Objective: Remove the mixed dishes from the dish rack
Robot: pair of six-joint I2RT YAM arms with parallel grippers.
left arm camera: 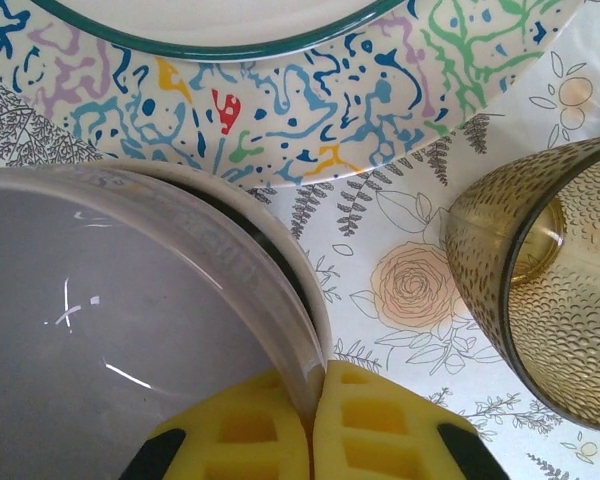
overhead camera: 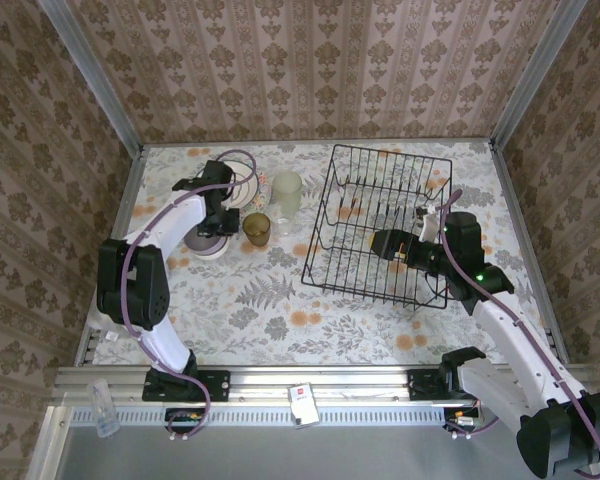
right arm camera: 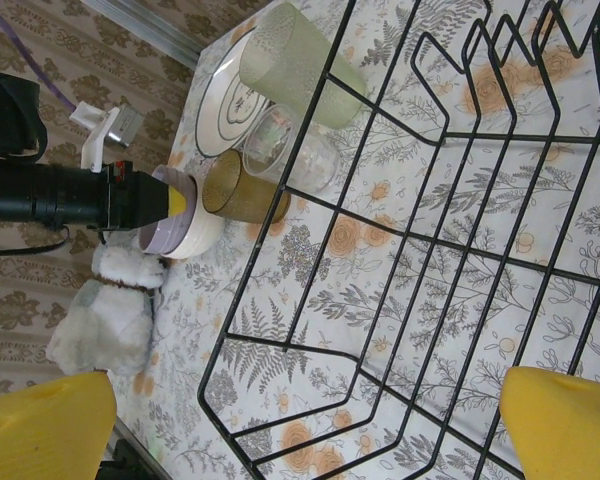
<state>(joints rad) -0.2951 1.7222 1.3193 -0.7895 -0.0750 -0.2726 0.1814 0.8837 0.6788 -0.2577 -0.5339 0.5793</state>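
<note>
The left tool [left arm camera: 315,390] is pinching the near rim of the lavender bowl [left arm camera: 110,330], its yellow pads [left arm camera: 380,425] pressing together with only the thin rim between them. That bowl is sitting nested inside the cream bowl [right arm camera: 198,238], and both are resting on the counter [left arm camera: 410,290] directly under the tool. Just ahead of the tool the plate [left arm camera: 280,110] with the colourful splashed border is lying flat. The brown cup [left arm camera: 550,300] is standing close by at the tool's right in the wrist view, apart from the bowls. Beyond the cup, further from the tool, the pale green glass [right arm camera: 295,65] is standing beside the plate.

The right tool [right arm camera: 305,405] is hanging over the rack [overhead camera: 380,225] with its fingers [right arm camera: 40,430] spread wide apart and gripping nothing. The black wires are running beneath and ahead of it, with the floral counter showing through them. The dishes are all lying past the rack's far side from this tool.
</note>
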